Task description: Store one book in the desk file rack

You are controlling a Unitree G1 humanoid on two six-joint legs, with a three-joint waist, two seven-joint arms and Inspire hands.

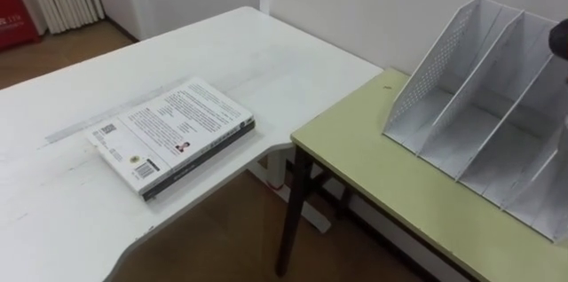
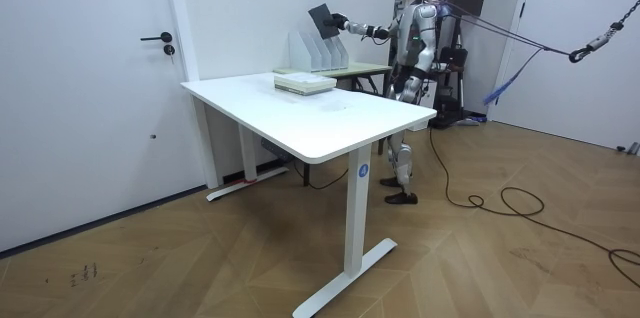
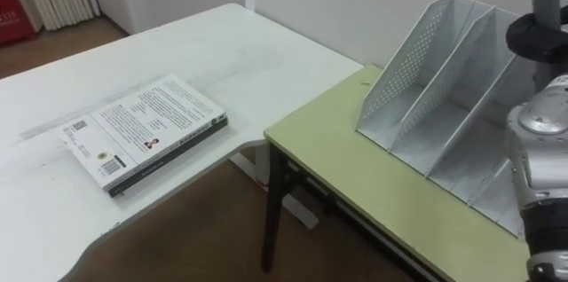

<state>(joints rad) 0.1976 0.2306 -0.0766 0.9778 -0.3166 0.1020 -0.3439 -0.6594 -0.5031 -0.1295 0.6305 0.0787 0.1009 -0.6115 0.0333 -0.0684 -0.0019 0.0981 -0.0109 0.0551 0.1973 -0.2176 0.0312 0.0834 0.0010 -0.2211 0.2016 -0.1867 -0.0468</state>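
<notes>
My right hand is clamped on a dark book and holds it high over the file rack, I reckon so it can drop edge-first into a slot. My left hand sits idle by the torso, grip unreadable. Count: one book in hand, one white-covered book flat on the white desk, and at least three empty slots.

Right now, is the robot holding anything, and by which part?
Yes: its right hand grips a dark book by the edge nearest the robot, aloft above the file rack.
</notes>
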